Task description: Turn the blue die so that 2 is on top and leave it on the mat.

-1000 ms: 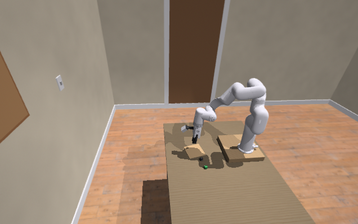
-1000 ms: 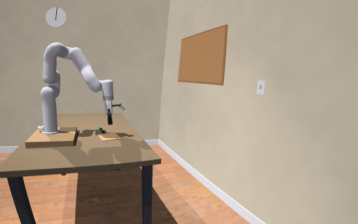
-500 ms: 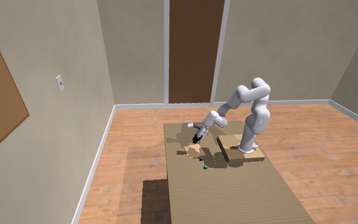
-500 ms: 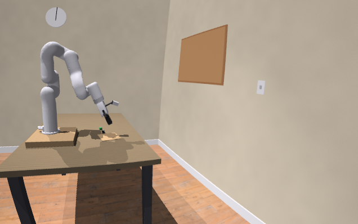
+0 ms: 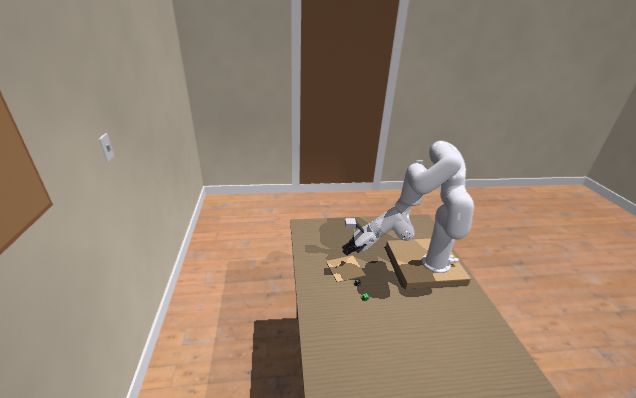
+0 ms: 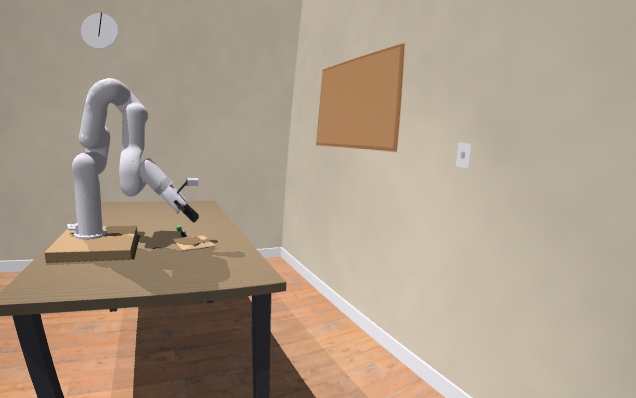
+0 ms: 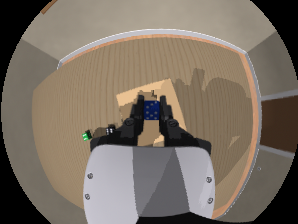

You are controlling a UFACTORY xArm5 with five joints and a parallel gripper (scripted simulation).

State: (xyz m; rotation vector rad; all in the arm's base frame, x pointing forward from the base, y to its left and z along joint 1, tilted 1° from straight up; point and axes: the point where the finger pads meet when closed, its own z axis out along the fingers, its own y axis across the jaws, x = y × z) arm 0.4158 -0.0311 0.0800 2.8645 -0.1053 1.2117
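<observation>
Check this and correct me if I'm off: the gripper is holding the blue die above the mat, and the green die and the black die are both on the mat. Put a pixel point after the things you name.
One thing is off: the green die (image 5: 365,297) (image 7: 87,135) and black die (image 5: 357,282) (image 7: 110,130) are on the table beside the mat (image 5: 350,272), as the top view shows. The rest stands.

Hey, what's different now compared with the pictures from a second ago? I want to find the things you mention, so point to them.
The pincer (image 5: 346,251) (image 6: 194,219) (image 7: 151,103) has swung from pointing nearly straight down to a slant, reaching outward from the robot's base. Nothing is seen taken or released; it now grips the blue die (image 7: 152,110). The green die (image 5: 365,297) (image 6: 178,228) (image 7: 87,135), black die (image 5: 357,282) (image 6: 184,234) (image 7: 110,130) and mat (image 5: 348,272) (image 6: 187,246) (image 7: 170,92) stayed put.
</observation>
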